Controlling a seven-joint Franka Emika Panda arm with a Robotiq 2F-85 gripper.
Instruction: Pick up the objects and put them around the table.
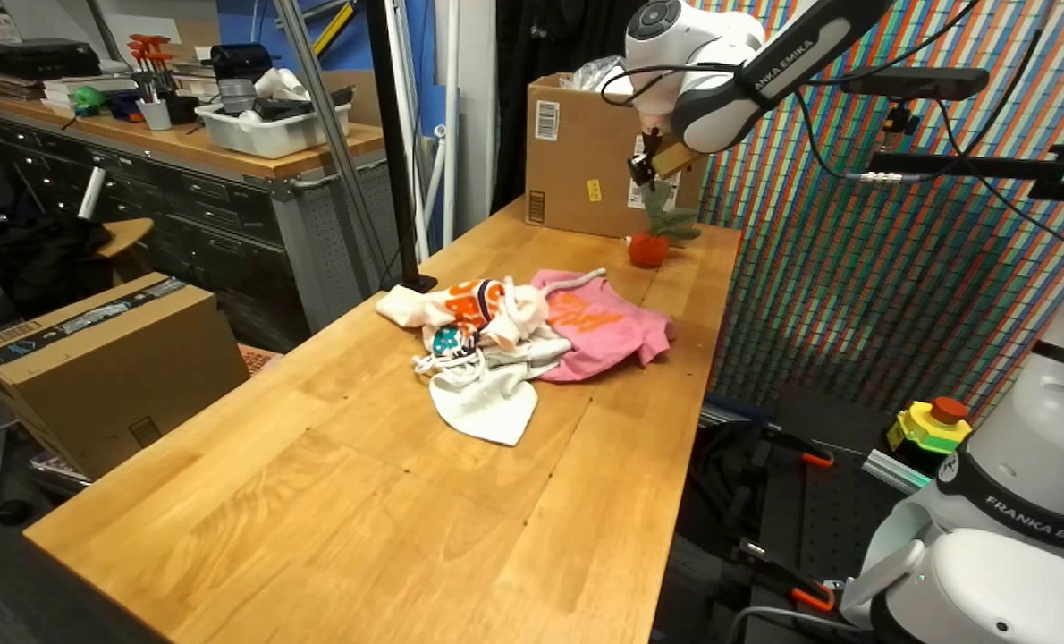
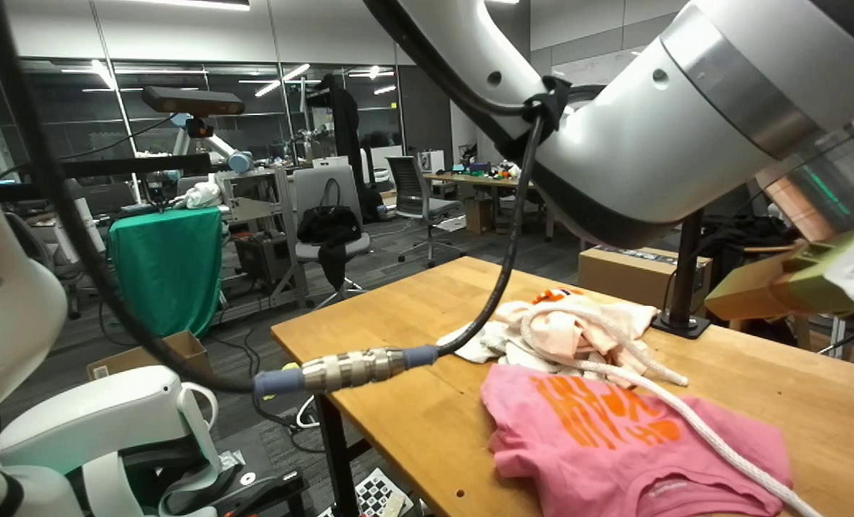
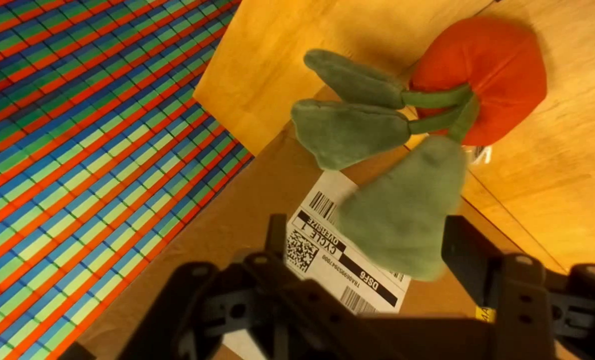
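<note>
By the cardboard box [image 1: 568, 179] on the light wood surface [image 1: 335, 528], the hand [image 3: 366, 240] hangs above a red plush toy [image 3: 492, 75], its fingers spread wide with one upright green leaf [image 3: 402, 215] between them; whether they touch it cannot be told. Further along lie a pink T-shirt [image 1: 608, 331], a patterned cream cloth [image 1: 474, 304] and a white-grey cloth [image 1: 487, 407], bunched together, a white cord [image 2: 718, 444] running across the T-shirt.

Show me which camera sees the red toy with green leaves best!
The wrist view! It looks from close by, so the red toy and its three leaves show big. An exterior view shows the red toy small, in front of a cardboard box. It shows nowhere else.
</note>
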